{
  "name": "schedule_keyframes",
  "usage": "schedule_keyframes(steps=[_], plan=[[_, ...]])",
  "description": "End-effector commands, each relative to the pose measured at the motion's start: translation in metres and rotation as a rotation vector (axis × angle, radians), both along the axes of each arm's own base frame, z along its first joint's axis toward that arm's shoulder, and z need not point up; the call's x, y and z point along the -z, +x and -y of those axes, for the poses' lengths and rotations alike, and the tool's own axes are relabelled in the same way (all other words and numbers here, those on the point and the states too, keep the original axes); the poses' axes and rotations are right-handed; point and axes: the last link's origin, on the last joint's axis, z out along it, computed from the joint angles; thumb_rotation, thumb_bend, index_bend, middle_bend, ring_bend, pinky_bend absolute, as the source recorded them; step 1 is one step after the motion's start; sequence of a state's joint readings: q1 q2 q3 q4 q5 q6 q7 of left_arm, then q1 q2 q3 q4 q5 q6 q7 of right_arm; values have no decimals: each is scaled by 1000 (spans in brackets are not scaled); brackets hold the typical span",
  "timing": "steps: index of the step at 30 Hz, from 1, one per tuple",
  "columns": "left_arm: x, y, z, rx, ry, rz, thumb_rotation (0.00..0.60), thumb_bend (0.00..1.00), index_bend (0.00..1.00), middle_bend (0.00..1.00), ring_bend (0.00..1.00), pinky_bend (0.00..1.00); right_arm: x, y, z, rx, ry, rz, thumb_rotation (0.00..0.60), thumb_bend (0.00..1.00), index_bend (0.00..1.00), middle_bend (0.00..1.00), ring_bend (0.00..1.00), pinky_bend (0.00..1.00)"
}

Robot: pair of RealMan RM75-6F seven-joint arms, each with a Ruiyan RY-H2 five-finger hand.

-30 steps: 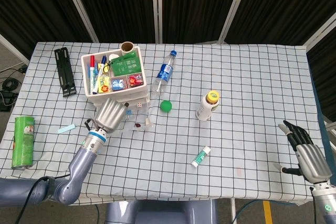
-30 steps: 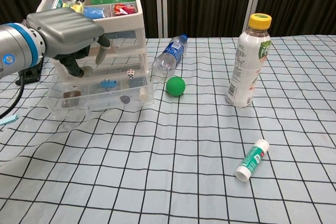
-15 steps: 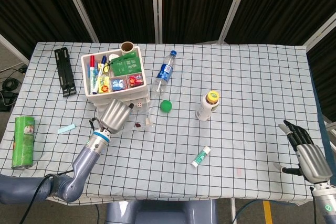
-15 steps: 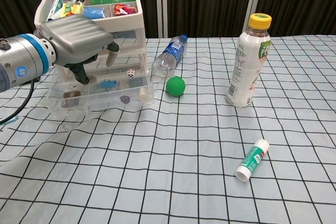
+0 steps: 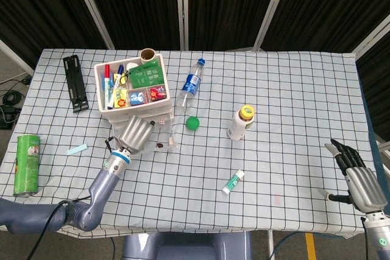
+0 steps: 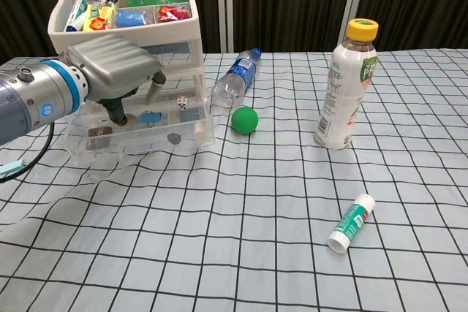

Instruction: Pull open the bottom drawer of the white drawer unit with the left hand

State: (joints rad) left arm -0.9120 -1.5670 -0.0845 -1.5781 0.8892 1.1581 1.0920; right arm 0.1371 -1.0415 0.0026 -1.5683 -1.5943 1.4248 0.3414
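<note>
Over the last second the left robot hand (image 6: 113, 67) has slid rightward and lowered over the already protruding bottom drawer (image 6: 142, 133) of the white drawer unit (image 5: 135, 98) at the counter's (image 5: 274, 144) left rear, fingers hooked down, grasping nothing I can confirm. So the pull looks largely finished. One green ball (image 6: 244, 119), two bottles, one green can (image 5: 26, 164); the right robot hand (image 5: 358, 181) rests released.

Drawer unit (image 6: 179, 52): white plastic frame, glossy; bottom drawer (image 6: 139, 133) clear plastic. Left hand (image 6: 113, 63): matt grey metal-look shell. Tablecloth (image 6: 241, 202): checked cloth, wrinkled. Ball (image 6: 244, 119): matt green. Bottle (image 6: 235, 82): clear glossy plastic.
</note>
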Motion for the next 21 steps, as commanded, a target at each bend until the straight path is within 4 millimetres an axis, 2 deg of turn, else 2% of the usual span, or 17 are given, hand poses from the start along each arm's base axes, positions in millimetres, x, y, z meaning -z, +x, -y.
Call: schedule_keyframes(steps=[1, 21], plan=[[2, 1, -1, -3, 0, 2, 600, 285, 481, 962, 922, 811, 0, 0, 0, 1, 1, 0, 600, 17, 0, 0, 0, 0], [15, -2, -5, -9, 16, -4, 600, 292, 512, 962, 922, 811, 0, 0, 0, -3, 2, 0, 600, 17, 0, 0, 0, 0]])
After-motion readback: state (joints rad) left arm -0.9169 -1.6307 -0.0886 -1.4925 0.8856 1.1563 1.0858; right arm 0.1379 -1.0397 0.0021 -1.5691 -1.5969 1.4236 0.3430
